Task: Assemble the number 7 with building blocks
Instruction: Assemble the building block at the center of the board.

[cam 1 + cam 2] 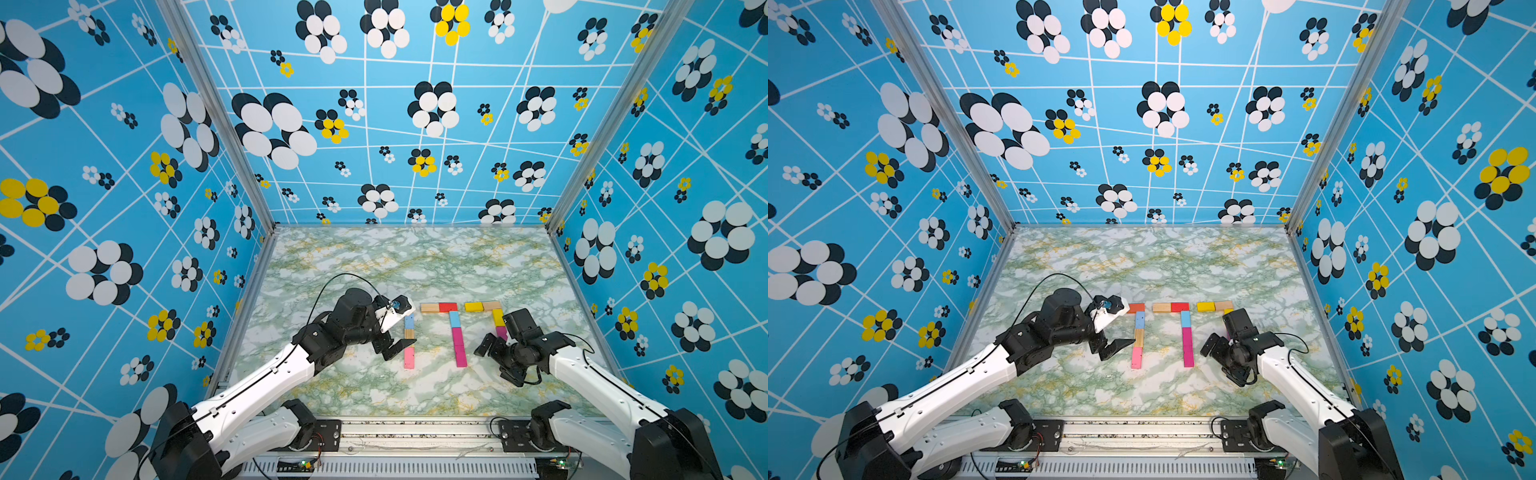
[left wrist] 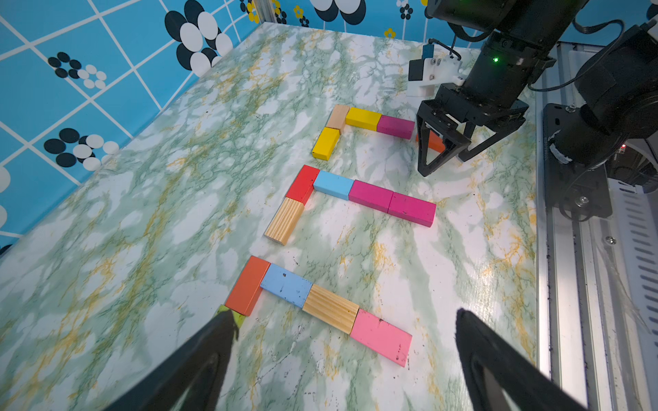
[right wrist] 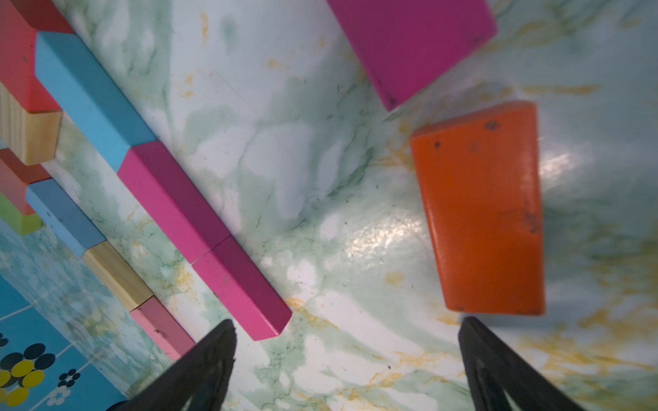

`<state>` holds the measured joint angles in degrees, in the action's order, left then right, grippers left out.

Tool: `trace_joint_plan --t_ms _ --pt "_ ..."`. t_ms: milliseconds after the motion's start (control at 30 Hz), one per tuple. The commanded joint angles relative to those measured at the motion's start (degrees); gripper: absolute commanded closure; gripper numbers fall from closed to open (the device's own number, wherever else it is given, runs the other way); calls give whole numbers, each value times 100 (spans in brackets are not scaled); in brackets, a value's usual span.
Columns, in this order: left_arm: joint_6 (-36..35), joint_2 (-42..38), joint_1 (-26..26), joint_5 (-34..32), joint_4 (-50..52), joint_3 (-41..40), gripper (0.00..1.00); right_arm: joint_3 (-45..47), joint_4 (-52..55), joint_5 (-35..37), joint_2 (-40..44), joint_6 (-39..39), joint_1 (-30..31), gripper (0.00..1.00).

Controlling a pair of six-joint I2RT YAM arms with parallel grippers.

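Note:
Three 7-shaped rows of building blocks lie on the marble table (image 1: pixel 374 270). The right-hand number 7 has a yellow (image 1: pixel 473 306) and wood bar, then a yellow and a magenta block (image 2: pixel 395 126) as stem. An orange block (image 3: pixel 480 213) lies flat and slightly askew just past the magenta block's (image 3: pixel 409 42) end, under my right gripper (image 3: pixel 347 327). That gripper is open and empty, with one fingertip beside the orange block (image 2: pixel 434 142). My left gripper (image 2: pixel 345 316) hangs open and empty over the left figure's pink block (image 2: pixel 381 336).
The middle figure runs wood, red (image 1: pixel 448 307), light blue, then two magenta blocks (image 1: pixel 458 347). The left figure has a green block (image 2: pixel 240 318) part hidden by a fingertip, then orange, blue, wood and pink. The metal rail (image 1: pixel 415 430) lines the front edge. Patterned walls close three sides.

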<state>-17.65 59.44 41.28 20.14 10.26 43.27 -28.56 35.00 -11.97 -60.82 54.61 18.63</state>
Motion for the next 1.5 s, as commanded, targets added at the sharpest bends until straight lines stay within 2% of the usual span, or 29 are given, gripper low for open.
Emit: trace_joint_plan --t_ms 0,200,567,1467 --pt "-72 -32 25 25 -33 24 1 64 -293 -47 -82 111 35 1" --pt "-70 -16 30 45 -40 33 1 113 -238 159 -108 2 -15 1" --pt "-73 -66 30 36 -35 32 1 73 22 195 -62 -292 -350 1" --pt "-73 -69 33 28 -33 24 1 122 149 273 47 -528 -641 1"
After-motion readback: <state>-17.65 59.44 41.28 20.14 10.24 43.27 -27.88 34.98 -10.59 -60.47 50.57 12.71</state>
